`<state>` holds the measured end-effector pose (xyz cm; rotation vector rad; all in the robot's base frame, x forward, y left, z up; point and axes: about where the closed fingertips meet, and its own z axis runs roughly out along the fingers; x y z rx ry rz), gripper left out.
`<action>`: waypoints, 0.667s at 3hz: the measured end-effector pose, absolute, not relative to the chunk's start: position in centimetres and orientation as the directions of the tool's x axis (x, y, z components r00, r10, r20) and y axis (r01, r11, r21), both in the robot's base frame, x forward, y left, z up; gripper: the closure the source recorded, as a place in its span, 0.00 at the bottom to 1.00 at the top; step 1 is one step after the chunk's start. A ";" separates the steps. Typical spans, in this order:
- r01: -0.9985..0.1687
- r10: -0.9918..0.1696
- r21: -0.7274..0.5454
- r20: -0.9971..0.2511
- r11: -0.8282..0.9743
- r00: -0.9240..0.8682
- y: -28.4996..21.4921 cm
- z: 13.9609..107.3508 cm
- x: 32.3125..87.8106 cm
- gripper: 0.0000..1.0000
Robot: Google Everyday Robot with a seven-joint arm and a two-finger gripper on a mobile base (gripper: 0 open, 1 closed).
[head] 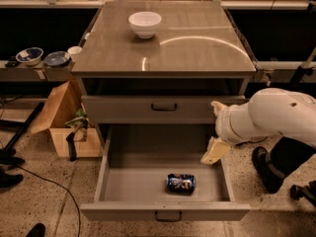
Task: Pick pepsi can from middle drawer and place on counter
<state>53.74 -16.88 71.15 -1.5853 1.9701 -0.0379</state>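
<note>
The pepsi can (180,183) lies on its side on the floor of the open middle drawer (123,184), a little right of the middle and near the front. My gripper (216,127) hangs at the drawer's right side, above and to the right of the can, not touching it. Its pale fingers (215,151) point down toward the drawer's right wall. The white arm reaches in from the right. The counter (197,48) is the glossy grey-brown top of the cabinet above.
A white bowl (144,23) stands on the counter at the back left. A shut drawer front (164,107) sits above the open one. A side shelf with blue bowls (29,56) and a cardboard box (64,120) are at the left.
</note>
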 end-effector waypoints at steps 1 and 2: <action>-0.894 -0.903 -0.352 -0.412 0.277 -0.118 -17.1 67.7 54.2 0.00; -0.909 -0.911 -0.318 -0.391 0.270 -0.134 -17.7 63.7 54.0 0.00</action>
